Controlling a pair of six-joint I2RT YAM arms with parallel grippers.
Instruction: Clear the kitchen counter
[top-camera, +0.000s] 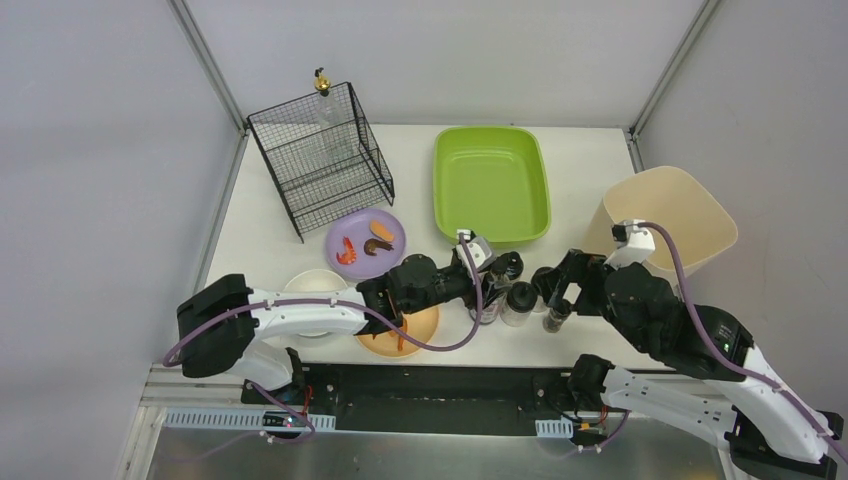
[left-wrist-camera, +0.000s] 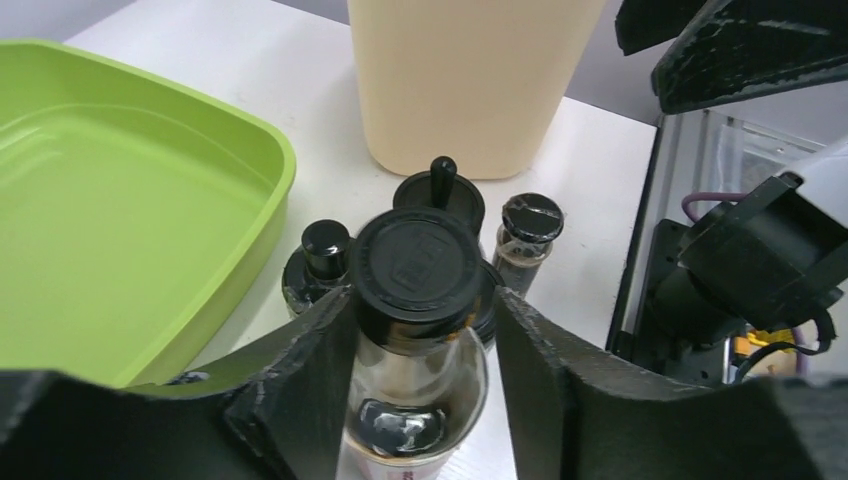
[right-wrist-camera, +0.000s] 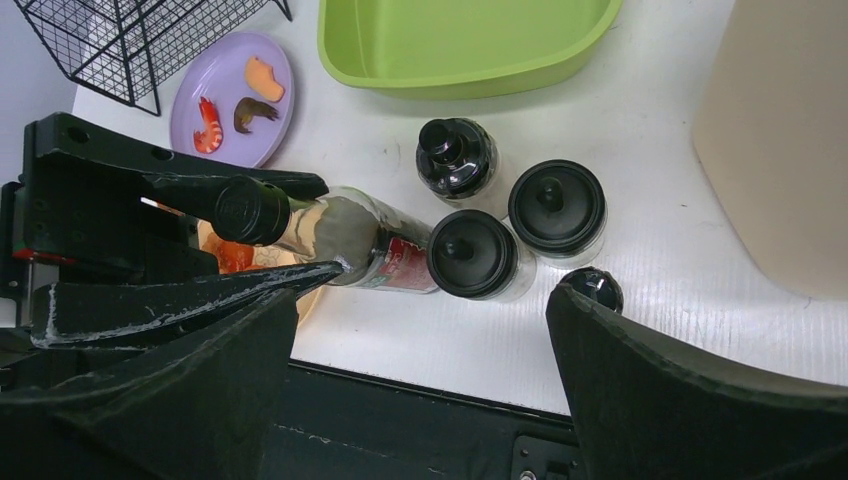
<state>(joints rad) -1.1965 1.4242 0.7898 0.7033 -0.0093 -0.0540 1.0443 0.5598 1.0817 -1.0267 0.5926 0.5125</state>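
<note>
At near edge of counter (top-camera: 412, 170) | my left gripper (left-wrist-camera: 425, 300) clamped on tilted bottle (left-wrist-camera: 415, 260), right gripper (right-wrist-camera: 422, 300) wide over jars (right-wrist-camera: 470, 255) | step — clearing bottle | next: I'd lift it clear of jars, then off counter

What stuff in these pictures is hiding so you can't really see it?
Orange plate, top view: the left arm covers most of it, so its food is unclear.
White bowl, top view: the same arm hides its inside.
Tilted bottle, right wrist view: label too small to read.
Smallest bottle, right wrist view: a right finger covers its lower part.
Beige bin, left wrist view: top cut off.
</note>
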